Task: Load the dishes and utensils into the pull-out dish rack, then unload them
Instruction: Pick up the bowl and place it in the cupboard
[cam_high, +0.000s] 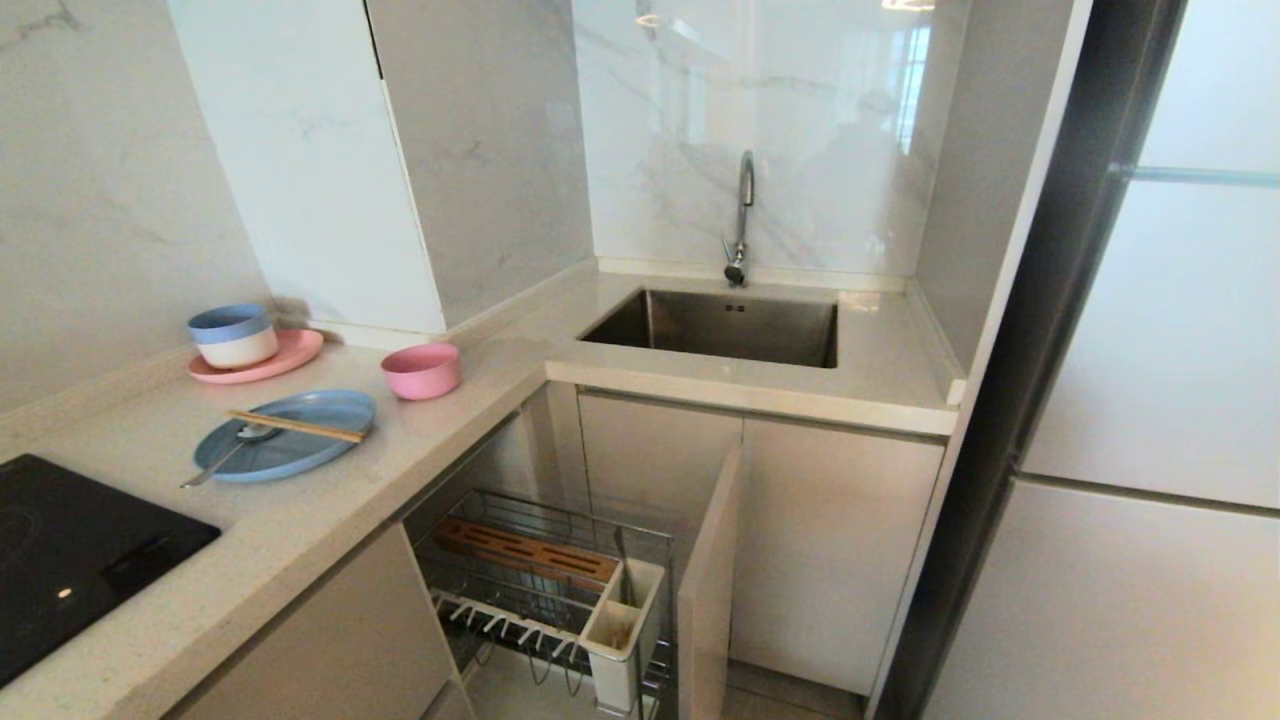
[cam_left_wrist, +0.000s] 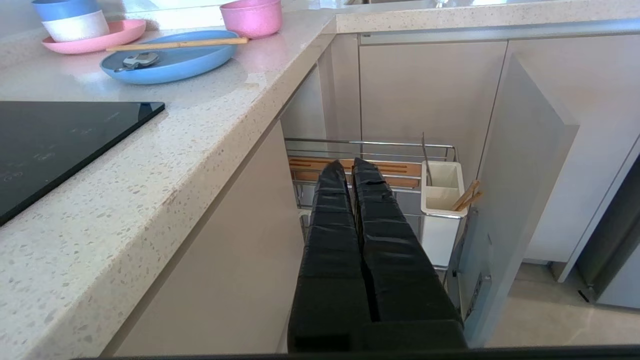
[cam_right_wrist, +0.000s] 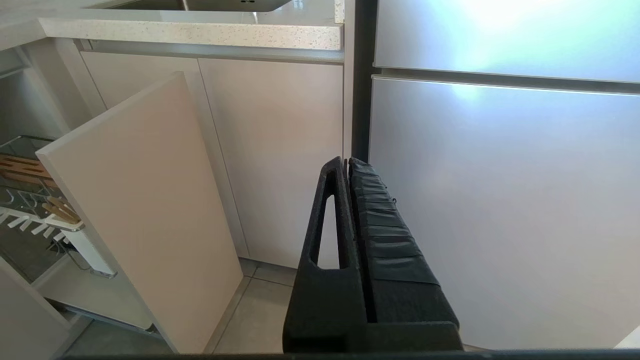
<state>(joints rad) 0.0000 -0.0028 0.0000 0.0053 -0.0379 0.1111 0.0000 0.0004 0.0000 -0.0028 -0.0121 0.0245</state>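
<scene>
Left claw (cam_left_wrist: 350, 167) is closed and empty, low by the rack (cam_left_wrist: 370, 165); the plate (cam_left_wrist: 170, 62) bearing chopsticks (cam_left_wrist: 175, 45) lies on the bench (cam_left_wrist: 150, 165) at upper left, nearer it than the closed, empty right claw (cam_right_wrist: 347, 165).

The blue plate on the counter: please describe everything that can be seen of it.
The blue plate is wide, shallow, round and matte, plastic-like by its look. It lies flat on the speckled countertop, between the black cooktop and the pink bowl, apart from both. A pair of light-wood chopsticks rests across its rim. A silver spoon lies with its bowl on the plate and its handle past the edge. Neither gripper is near it.
</scene>
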